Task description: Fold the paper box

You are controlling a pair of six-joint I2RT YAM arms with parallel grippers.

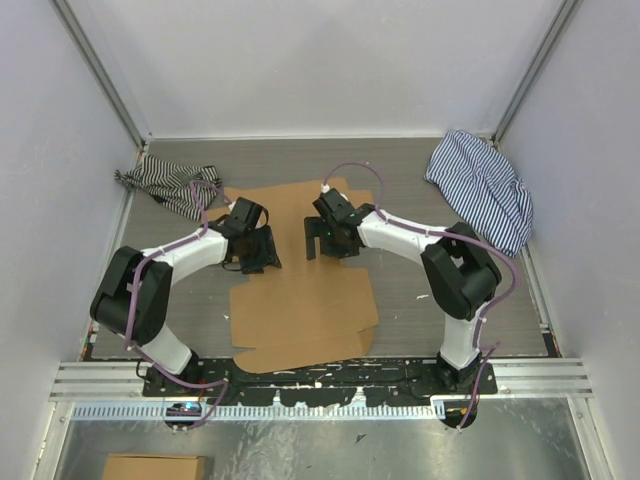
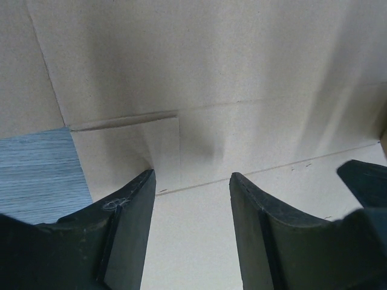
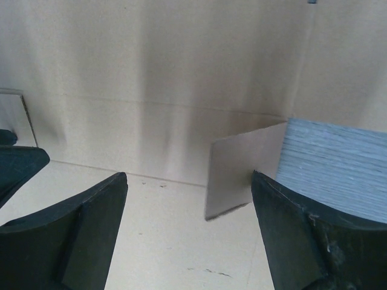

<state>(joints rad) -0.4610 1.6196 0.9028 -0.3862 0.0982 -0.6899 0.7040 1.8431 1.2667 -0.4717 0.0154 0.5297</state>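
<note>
The paper box (image 1: 300,310) is a brown die-cut cardboard sheet lying mostly flat in the middle of the table. My left gripper (image 1: 260,255) hangs low over its left middle part. My right gripper (image 1: 322,243) faces it from the right, a short gap between them. In the left wrist view the left gripper (image 2: 192,181) is open, with a small cardboard flap at its left finger. In the right wrist view the right gripper (image 3: 188,181) is open wide. A small flap (image 3: 242,172) stands up just inside its right finger (image 3: 290,223).
A dark striped cloth (image 1: 165,180) lies at the table's far left. A blue-white striped cloth (image 1: 485,190) lies at the far right corner. Grey table (image 2: 36,175) shows past the sheet's edge. A small brown box (image 1: 155,467) sits below the rail at the front.
</note>
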